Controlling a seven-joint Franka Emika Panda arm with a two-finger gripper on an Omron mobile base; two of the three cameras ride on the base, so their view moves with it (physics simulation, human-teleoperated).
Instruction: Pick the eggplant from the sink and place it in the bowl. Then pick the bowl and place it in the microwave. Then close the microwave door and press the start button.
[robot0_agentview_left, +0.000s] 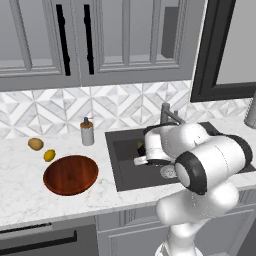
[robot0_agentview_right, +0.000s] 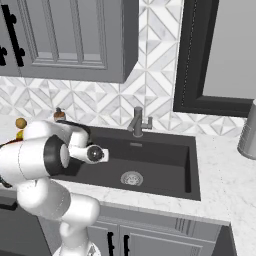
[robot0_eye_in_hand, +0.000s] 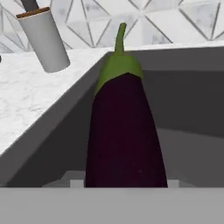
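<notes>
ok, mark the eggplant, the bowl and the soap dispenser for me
eggplant (robot0_eye_in_hand: 124, 131), hand view, on its dark purple body.
bowl (robot0_agentview_left: 70, 174), left base view, on its inner floor.
soap dispenser (robot0_agentview_left: 87, 134), left base view, on its body.

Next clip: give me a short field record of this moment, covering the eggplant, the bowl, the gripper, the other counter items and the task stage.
eggplant: inside the sink, close in front of the hand camera, green stem cap pointing away
bowl: wooden, empty, on the counter left of the sink
gripper: down in the sink's left part by the eggplant; jaw state cannot be read
counter items: lemon, potato, soap dispenser
faucet: behind the basin
stage: eggplant not yet in the bowl
</notes>
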